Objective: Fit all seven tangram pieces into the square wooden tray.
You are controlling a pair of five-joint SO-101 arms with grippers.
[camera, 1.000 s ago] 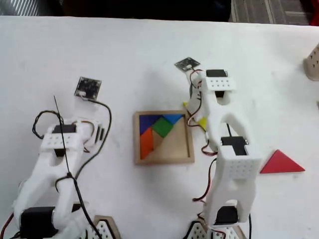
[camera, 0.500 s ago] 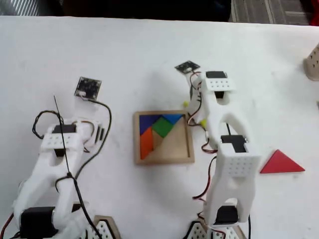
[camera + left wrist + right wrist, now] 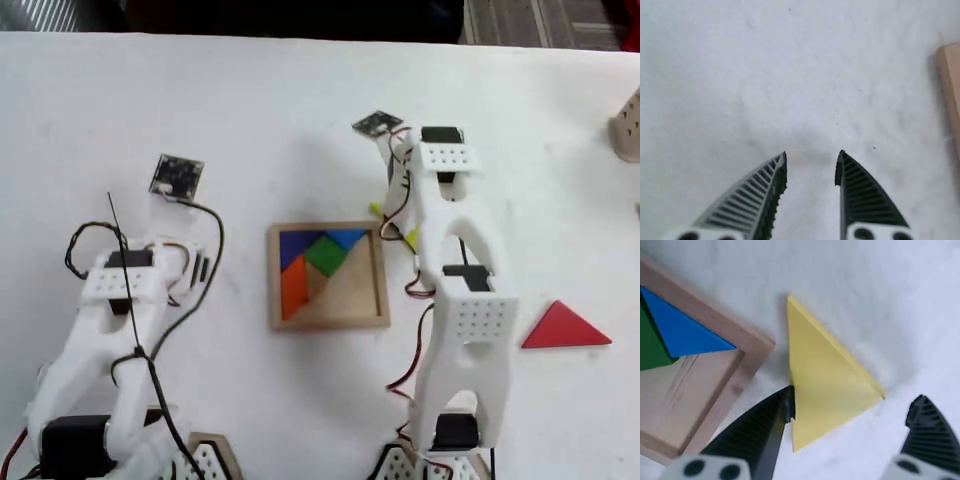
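The square wooden tray lies mid-table with several pieces in its far-left part: dark blue, orange, green and light blue. A yellow triangle rests flat on the table just outside the tray's far-right corner. My right gripper is open and straddles it, one fingertip touching its edge. In the high view the right arm covers most of that triangle; yellow tips peek out. A red triangle lies far right. My left gripper stands open over bare table left of the tray.
The tray's near-right half is bare wood. A loose black cable runs beside the left arm. A wooden pegged object stands at the far right edge. The tray's rim shows in the left wrist view.
The right arm's wrist has shifted slightly right and away from the near edge, still covering most of the yellow triangle. The left arm, tray and red triangle have not moved.
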